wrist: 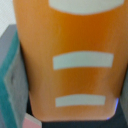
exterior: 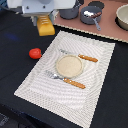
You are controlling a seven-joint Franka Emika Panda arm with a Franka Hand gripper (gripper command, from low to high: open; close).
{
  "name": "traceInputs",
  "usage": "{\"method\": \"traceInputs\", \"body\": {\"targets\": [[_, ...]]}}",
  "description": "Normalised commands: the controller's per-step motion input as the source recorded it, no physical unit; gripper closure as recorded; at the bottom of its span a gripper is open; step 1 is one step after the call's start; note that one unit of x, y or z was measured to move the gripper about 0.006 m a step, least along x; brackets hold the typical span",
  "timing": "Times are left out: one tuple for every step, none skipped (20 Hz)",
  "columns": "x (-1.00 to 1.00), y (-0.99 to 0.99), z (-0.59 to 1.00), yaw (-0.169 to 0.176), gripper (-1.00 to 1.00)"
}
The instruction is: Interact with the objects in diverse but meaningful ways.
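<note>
- Hand [exterior: 45, 25]: located at the top of the exterior view, toward that view's left, raised above the dark bench [exterior: 17, 55]. It is clenched on the bread block [exterior: 45, 24], which hangs below the white arm housing.
- Bread block: yellow-orange and ridged in the exterior view. In the wrist view the bread block [wrist: 75, 60] fills nearly the whole picture, an orange face crossed by 3 pale bars. Grey finger pads are visible at the left and right edges there.
- Tomato [exterior: 35, 53]: red, round, resting on the dark bench just beside the placemat's edge on the exterior view's left, well apart from the hand.
- Placemat [exterior: 97, 85]: pale, striped, laid at an angle across the bench.
- Plate [exterior: 69, 64]: round, tan, at the centre of the placemat.
- Cutlery: 2 orange-handled pieces on the placemat. 1 utensil [exterior: 80, 56] lies on the far side of the plate; a fork [exterior: 66, 80] lies on the near side. Neither clearly touches the plate.
- Grey pots [exterior: 91, 16]: 2 visible on the tan surface at the top of the exterior view, beyond the placemat.
- Bowl [exterior: 123, 17]: pale, at the top edge on the exterior view's right, partly cut off.
</note>
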Motion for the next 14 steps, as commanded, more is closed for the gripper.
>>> {"method": "traceInputs", "body": {"targets": [[-0.7,-0.71,-0.18,-0.02,1.0],[-0.7,-0.7,-0.19,-0.023,1.0],[-0.71,-0.68,-0.21,-0.027,1.0],[-0.7,-0.69,-0.25,-0.024,1.0],[-0.69,-0.69,-0.3,-0.024,1.0],[-0.69,-0.68,-0.33,-0.023,1.0],[-0.69,-0.68,-0.39,-0.021,1.0],[-0.69,-0.67,-0.4,-0.021,1.0],[-0.71,-0.65,-0.44,-0.025,1.0],[-0.73,-0.59,-0.46,-0.025,1.0],[-0.71,-0.46,-0.5,-0.002,1.0],[-0.64,-0.34,-0.49,0.0,1.0],[-0.54,-0.26,-0.47,0.0,1.0],[-0.44,-0.19,-0.46,0.015,1.0]]}}
